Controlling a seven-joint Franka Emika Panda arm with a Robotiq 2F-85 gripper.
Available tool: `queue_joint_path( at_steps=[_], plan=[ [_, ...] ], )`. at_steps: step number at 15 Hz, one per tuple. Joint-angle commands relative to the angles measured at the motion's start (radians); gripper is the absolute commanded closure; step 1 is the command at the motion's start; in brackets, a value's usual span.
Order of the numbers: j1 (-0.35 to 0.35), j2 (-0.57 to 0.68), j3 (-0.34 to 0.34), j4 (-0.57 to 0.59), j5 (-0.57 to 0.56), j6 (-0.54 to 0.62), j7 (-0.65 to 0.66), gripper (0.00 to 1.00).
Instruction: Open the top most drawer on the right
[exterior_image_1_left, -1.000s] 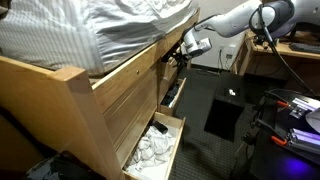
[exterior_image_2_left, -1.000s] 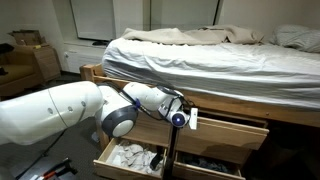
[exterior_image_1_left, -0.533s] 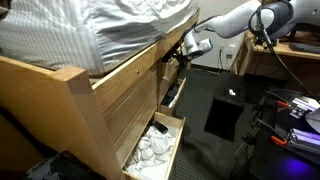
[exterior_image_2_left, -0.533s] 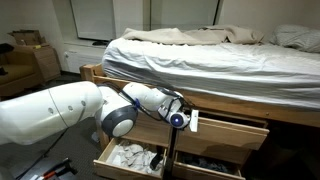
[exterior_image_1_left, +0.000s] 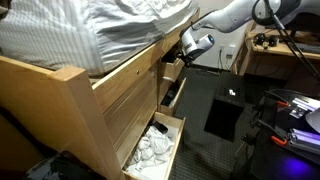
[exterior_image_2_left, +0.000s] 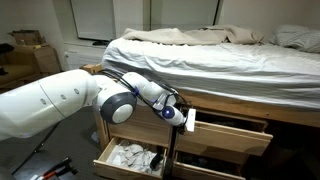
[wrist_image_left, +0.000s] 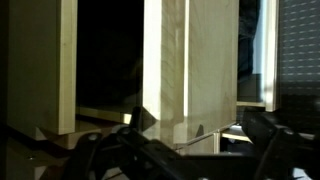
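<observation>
The top right drawer is a pale wooden box under the bed, standing a little way out of the frame. It also shows in an exterior view. My gripper is at the drawer's left end, just below the mattress, and also appears in an exterior view. In the wrist view the drawer's wooden panel fills the space between the two dark fingers, and my gripper is open. Behind the panel the drawer cavity is dark.
The lower left drawer is pulled out and holds white cloth. The lower right drawer is open too. A thin dark gap runs between the left and right drawers. A black panel lies on the floor beside the bed.
The top right drawer has slid further out of the bed frame, and my arm and gripper have moved outward with it.
</observation>
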Motion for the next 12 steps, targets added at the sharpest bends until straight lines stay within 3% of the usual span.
queue_joint_path(
  at_steps=[1, 6, 7, 8, 12],
  plan=[
    [0.008, -0.128, -0.042, -0.228, 0.074, 0.113, -0.008, 0.00],
    [0.012, -0.176, -0.070, -0.336, 0.206, 0.245, -0.032, 0.00],
    [-0.036, -0.174, -0.009, -0.343, 0.194, 0.309, -0.054, 0.00],
    [0.059, -0.198, -0.178, -0.383, 0.305, 0.241, -0.024, 0.00],
    [0.139, -0.234, -0.351, -0.482, 0.508, 0.233, -0.036, 0.00]
  ],
)
